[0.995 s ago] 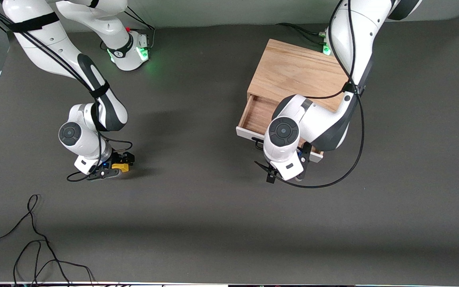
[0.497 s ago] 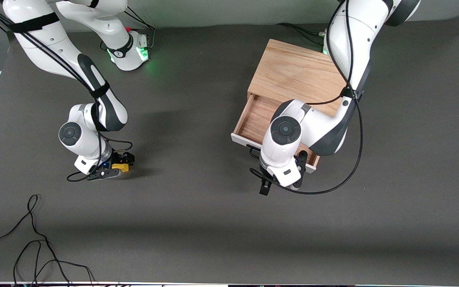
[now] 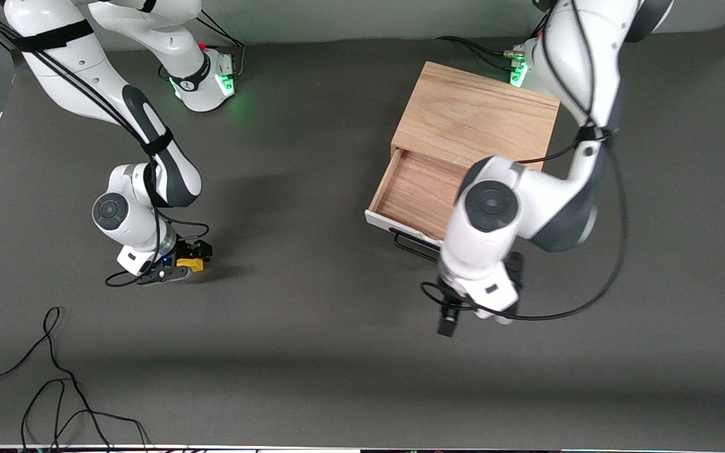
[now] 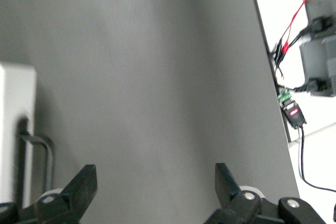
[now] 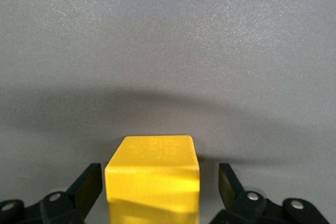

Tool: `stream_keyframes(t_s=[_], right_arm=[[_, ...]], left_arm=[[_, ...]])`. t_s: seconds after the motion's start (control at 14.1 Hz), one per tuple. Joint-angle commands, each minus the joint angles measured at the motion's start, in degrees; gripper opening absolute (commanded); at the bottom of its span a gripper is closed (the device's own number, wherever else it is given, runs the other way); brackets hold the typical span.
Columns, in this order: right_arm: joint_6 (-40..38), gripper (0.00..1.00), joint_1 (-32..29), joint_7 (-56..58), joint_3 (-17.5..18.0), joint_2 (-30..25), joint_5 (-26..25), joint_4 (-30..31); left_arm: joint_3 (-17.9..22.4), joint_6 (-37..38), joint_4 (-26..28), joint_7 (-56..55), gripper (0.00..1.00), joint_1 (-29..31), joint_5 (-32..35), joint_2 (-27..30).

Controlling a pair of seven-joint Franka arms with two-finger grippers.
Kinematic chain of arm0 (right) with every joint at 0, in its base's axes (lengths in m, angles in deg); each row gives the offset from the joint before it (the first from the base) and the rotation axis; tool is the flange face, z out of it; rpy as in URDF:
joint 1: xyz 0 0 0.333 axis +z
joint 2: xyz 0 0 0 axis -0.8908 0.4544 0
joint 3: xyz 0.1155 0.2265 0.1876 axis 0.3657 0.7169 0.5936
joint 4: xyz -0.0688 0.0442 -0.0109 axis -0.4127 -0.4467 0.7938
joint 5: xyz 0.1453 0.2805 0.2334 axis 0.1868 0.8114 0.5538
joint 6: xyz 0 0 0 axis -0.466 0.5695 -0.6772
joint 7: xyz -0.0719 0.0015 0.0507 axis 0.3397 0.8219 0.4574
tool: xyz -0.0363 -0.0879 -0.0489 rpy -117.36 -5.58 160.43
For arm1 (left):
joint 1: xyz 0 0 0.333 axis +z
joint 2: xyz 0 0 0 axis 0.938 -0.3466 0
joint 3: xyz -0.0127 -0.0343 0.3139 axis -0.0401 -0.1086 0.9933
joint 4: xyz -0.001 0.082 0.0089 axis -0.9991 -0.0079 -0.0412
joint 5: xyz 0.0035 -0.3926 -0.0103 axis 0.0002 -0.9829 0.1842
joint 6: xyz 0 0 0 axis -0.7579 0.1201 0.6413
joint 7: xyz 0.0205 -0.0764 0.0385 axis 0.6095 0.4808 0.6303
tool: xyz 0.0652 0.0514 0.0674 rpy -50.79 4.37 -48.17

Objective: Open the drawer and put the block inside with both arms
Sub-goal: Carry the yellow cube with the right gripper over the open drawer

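The light-wood cabinet (image 3: 476, 113) stands toward the left arm's end of the table. Its drawer (image 3: 416, 192) is pulled out, and its wood inside shows bare. The black wire handle (image 3: 411, 242) is free. My left gripper (image 3: 481, 294) hangs open and empty over the table, just clear of the drawer front. In the left wrist view its fingers (image 4: 84, 182) stand wide apart, with the white drawer front (image 4: 16, 114) and handle (image 4: 38, 150) beside them. The yellow block (image 3: 190, 264) sits on the table between the open fingers of my right gripper (image 3: 191, 262). In the right wrist view a gap shows on each side of the block (image 5: 153, 177).
Loose black cables (image 3: 54, 377) lie on the table near the front camera at the right arm's end. The left arm's cable (image 3: 564, 308) loops beside the drawer. The table's edge with wiring (image 4: 294, 114) shows in the left wrist view.
The left gripper pulled the drawer farther out, let go of the handle and moved up and away from the drawer front. The right arm and the block have not moved.
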Motion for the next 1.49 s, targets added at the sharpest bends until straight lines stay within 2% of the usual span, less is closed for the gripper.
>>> stream_keyframes(t_s=[0.0,0.07,0.21,0.36,0.5,0.71,0.85,1.07,1.21,1.42], right_arm=[[1.05,0.62,-0.02,1.41,-0.19,0.29,-0.15,-0.09],[1.05,0.52,-0.02,1.41,-0.27,0.29,-0.15,-0.09],[0.7,0.43,-0.02,1.32,-0.27,0.12,-0.15,-0.18],[0.09,0.4,0.16,0.89,-0.27,-0.76,-0.15,-0.44],[-3.49,0.38,0.33,0.62,-0.1,-3.3,-0.06,-0.88],[-15.43,0.38,0.68,-0.69,0.17,-7.17,0.64,-5.87],[-25.52,0.38,1.65,-4.19,0.69,-8.58,0.64,-12.36],[-43.36,0.38,1.74,-11.4,3.85,-8.85,0.73,-26.32],[-53.04,0.38,1.74,-16.4,5.87,-8.32,1.16,-35.82],[-61.67,0.38,1.83,-26.85,9.12,-6.65,4.76,-47.52]], left_arm=[[-0.17,8.81,-0.84,11.74,1.0,3.88,-2.37,4.79],[-0.17,11.62,-0.66,16.22,1.0,5.37,-3.86,6.38],[-0.17,19.0,-0.66,26.85,1.0,8.36,-6.24,9.2],[-0.08,25.68,-0.05,37.84,1.0,11.96,-9.23,12.71],[0.01,28.17,4.41,47.25,1.0,15.04,-9.5,17.18],[0.1,28.26,13.99,61.04,1.0,19.61,-9.59,25.53],[0.27,28.0,19.44,68.97,1.0,22.16,-9.5,30.28],[0.36,27.82,25.6,83.02,1.0,25.94,-9.5,36.09],[0.36,28.87,26.06,90.33,1.0,26.57,-8.9,36.8],[0.36,30.81,25.71,100.79,1.0,26.57,-7.4,37.51]])
